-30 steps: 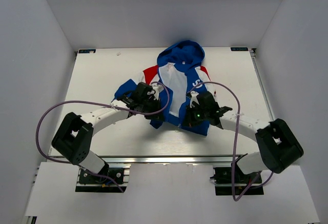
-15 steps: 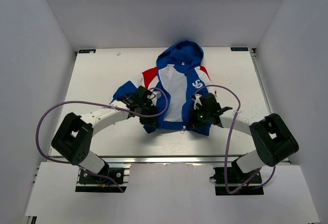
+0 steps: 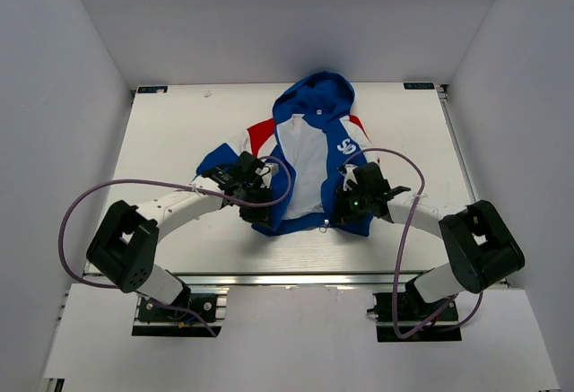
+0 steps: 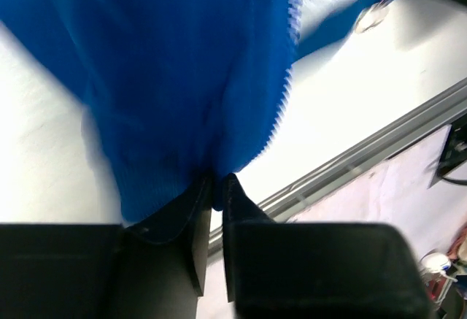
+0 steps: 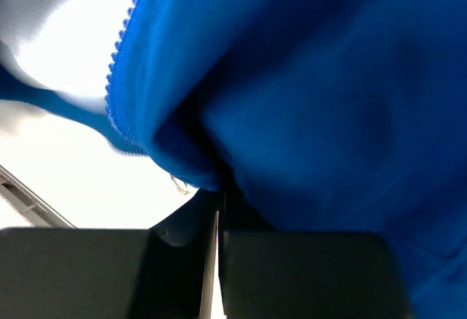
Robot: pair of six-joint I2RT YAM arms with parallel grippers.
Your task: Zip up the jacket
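Nearest the bases, the left fingers (image 4: 228, 191) stood narrowly apart with the blue hem's corner between them; whether they gripped it I could not tell. The right fingers (image 5: 219, 202) were closed tight on the other hem corner. They sat at 7 and 5 o'clock of the jacket (image 3: 309, 150), which lay open on its back mid-bench (image 3: 179, 132), white lining showing, hood at 12 o'clock. A small ring (image 4: 372, 18), probably the pull, lay at 6 o'clock between the panels. The step looked like bringing the two zipper edges (image 4: 281, 107) together. It seemed best to draw both corners inward evenly, hems level and teeth facing, before seating the pin in the slider.
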